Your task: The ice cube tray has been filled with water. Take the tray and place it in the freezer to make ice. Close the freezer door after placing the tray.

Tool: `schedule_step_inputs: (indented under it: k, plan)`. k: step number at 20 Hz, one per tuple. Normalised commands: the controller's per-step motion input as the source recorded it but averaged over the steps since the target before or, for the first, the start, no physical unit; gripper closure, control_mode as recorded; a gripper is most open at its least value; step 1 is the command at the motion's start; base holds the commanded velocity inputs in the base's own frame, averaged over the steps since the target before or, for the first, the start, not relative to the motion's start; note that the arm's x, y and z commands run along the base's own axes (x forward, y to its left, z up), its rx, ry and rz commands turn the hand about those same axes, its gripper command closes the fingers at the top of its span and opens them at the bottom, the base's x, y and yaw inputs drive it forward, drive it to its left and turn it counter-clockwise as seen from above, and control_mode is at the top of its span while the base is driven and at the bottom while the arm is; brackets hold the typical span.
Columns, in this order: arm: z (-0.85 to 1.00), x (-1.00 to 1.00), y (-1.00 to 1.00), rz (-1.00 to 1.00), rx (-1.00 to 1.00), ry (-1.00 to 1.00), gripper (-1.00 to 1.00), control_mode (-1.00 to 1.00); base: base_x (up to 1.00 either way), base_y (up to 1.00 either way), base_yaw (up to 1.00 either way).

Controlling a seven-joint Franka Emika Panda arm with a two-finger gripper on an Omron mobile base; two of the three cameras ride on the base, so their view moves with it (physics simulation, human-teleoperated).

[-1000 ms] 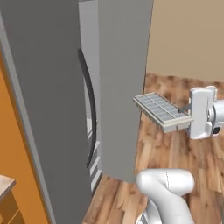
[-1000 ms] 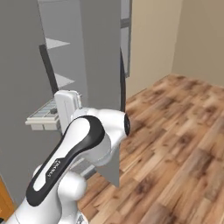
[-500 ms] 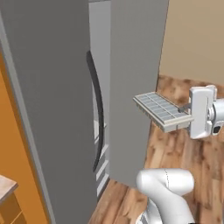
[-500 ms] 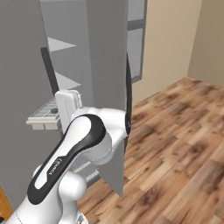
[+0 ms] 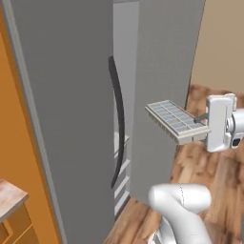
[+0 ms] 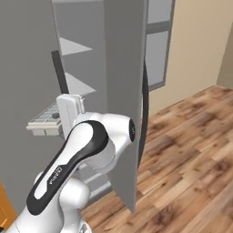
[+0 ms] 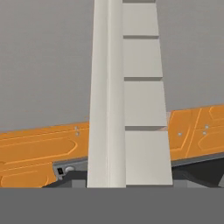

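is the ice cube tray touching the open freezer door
Cannot tell. In the left base view the ice cube tray, held by the gripper, overlaps the open freezer door; no gap or contact shows plainly.

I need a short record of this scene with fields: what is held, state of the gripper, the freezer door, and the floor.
held: ice cube tray, level, gripped at one end
gripper: gripper shut on the tray
freezer: freezer, one door standing open, shelves visible inside
tray position: outside the freezer, in front of the open door
floor: wooden floor
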Motion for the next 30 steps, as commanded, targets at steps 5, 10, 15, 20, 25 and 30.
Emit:
schedule_step_inputs:
  k: [5, 10, 15, 20, 25, 30]
  plan:
    - [0.0, 0.0, 0.0, 0.0, 0.0, 0.0, 1.0, 1.0, 0.62, -0.01, 0.2]
    - [0.0, 0.0, 0.0, 0.0, 0.0, 0.0, 1.0, 1.0, 0.57, 0.0, 0.19]
    - [0.0, 0.0, 0.0, 0.0, 0.0, 0.0, 1.0, 1.0, 0.54, 0.0, 0.2]
    - [0.0, 0.0, 0.0, 0.0, 0.0, 0.0, 1.0, 1.0, 0.44, -0.09, 0.23]
    - [0.0, 0.0, 0.0, 0.0, 0.0, 0.0, 1.0, 1.0, 0.32, -0.18, 0.24]
    - [0.0, 0.0, 0.0, 0.0, 0.0, 0.0, 1.0, 1.0, 0.24, -0.2, 0.22]
